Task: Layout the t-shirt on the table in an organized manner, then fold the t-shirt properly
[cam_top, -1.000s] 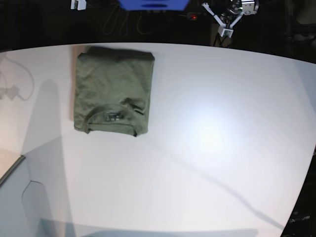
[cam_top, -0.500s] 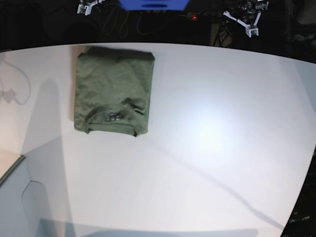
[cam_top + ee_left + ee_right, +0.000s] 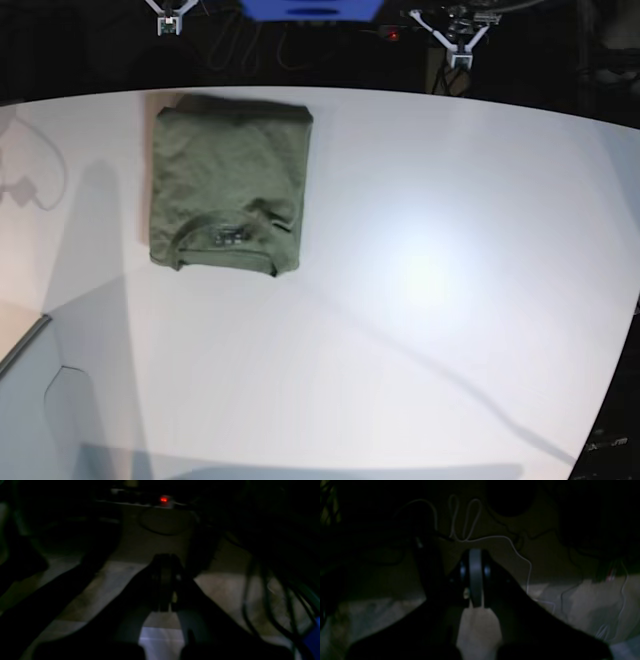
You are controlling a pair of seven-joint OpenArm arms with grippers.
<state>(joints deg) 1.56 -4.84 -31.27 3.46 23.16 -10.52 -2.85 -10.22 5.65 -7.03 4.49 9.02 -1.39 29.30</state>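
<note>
Listing one t-shirt (image 3: 228, 185), folded to a compact rectangle, collar toward us, long axis running near-to-far, lying by the surface's (image 3: 450, 300) far edge. We note the right claw (image 3: 166, 17) nearer it, left claw (image 3: 459, 45) well apart; both pressed closed, holding nothing, beyond that edge. Open room lies alongside and nearer.

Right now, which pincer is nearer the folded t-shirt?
The right pincer. It hangs beyond the table's far edge, just past the t-shirt's far end. The left pincer is also beyond that edge, but well off to the shirt's side.
</note>
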